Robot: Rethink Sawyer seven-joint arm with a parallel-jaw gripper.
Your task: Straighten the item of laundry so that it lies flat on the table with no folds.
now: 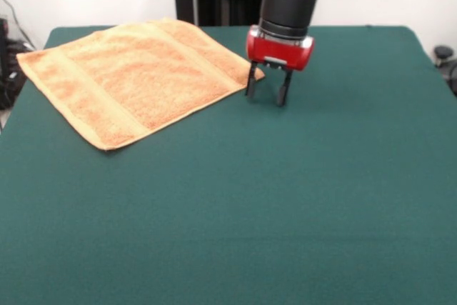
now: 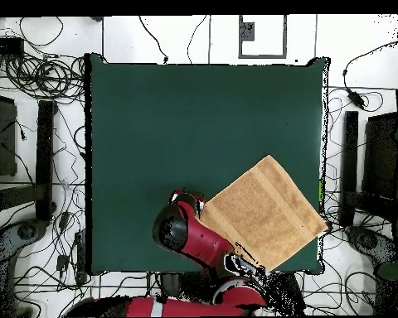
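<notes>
On the green table we see the towel spread flat; the arm descends upright, its gripper spread, empty, beside the towel's corner.

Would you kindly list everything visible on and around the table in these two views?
Orange-tan terry hand towel: one, lying spread open at the table's far corner by the robot's base, one corner reaching the table edge.
Dark green felt-topped table: one, rectangular, filling most of the front view.
Cables: many, dark, on the white floor around the table.
Red and black arm: one, reaching over the table.
Claw: one, black, open, just beside the towel's corner.
</notes>
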